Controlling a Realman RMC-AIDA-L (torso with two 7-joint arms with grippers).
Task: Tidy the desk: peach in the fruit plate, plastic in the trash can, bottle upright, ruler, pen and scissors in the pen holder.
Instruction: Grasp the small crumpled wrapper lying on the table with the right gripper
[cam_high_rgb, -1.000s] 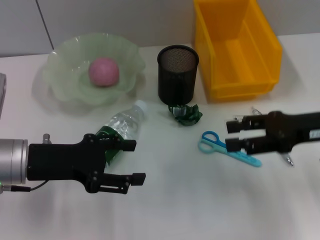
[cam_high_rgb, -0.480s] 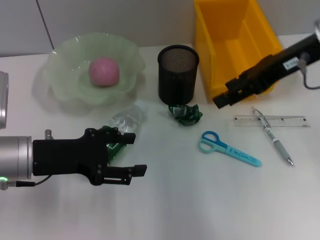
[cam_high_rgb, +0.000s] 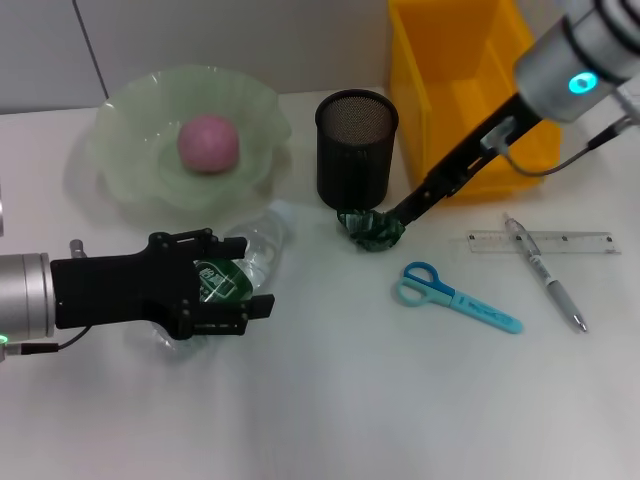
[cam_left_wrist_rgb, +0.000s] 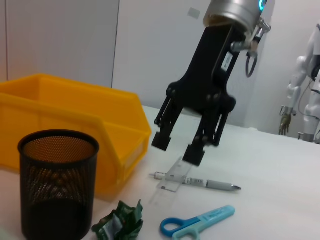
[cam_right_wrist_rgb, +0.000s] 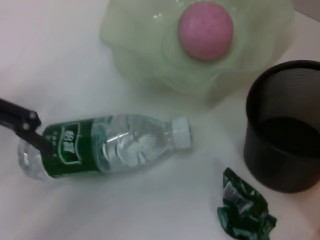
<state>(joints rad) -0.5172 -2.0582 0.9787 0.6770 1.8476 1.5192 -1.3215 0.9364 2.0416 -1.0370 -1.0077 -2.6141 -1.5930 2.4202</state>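
A clear water bottle (cam_high_rgb: 255, 245) with a green label lies on its side; it also shows in the right wrist view (cam_right_wrist_rgb: 105, 147). My left gripper (cam_high_rgb: 240, 272) is open and hovers above its labelled body. My right gripper (cam_high_rgb: 397, 213) is open, as the left wrist view (cam_left_wrist_rgb: 177, 148) shows, and hovers at the crumpled green plastic (cam_high_rgb: 368, 230) beside the black mesh pen holder (cam_high_rgb: 355, 148). The pink peach (cam_high_rgb: 208, 142) sits in the green fruit plate (cam_high_rgb: 130, 180). Blue scissors (cam_high_rgb: 455, 298), a pen (cam_high_rgb: 545, 272) and a clear ruler (cam_high_rgb: 575, 241) lie on the table at the right.
The yellow trash can (cam_high_rgb: 405, 90) stands at the back right, behind my right arm. The pen lies across the ruler. The plastic (cam_right_wrist_rgb: 245, 210) lies close to the pen holder's (cam_right_wrist_rgb: 285, 125) base.
My right arm swung from above the scissors up toward the bin, then down to the green plastic. My left gripper moved forward and now hovers above the bottle.
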